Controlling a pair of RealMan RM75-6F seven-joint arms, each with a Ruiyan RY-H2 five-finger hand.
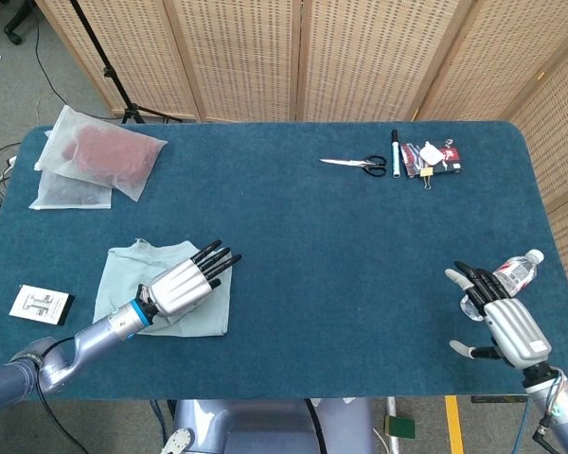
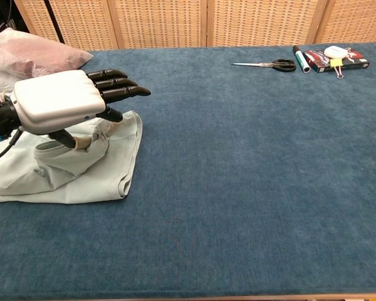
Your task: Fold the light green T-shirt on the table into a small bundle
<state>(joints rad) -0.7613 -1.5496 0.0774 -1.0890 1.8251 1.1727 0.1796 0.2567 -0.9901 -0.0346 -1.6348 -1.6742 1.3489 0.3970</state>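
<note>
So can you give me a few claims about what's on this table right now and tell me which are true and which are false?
1. The left hand is over the T-shirt. True.
2. The right hand is holding the scissors. False: the scissors lie at the far side of the table, and that hand holds nothing.
3. A water bottle lies near the right hand. True.
4. The T-shirt is spread out flat and full size. False: it is already folded into a rumpled, smaller shape.
5. The bagged red item sits on the T-shirt. False: it lies apart, at the far left corner.
</note>
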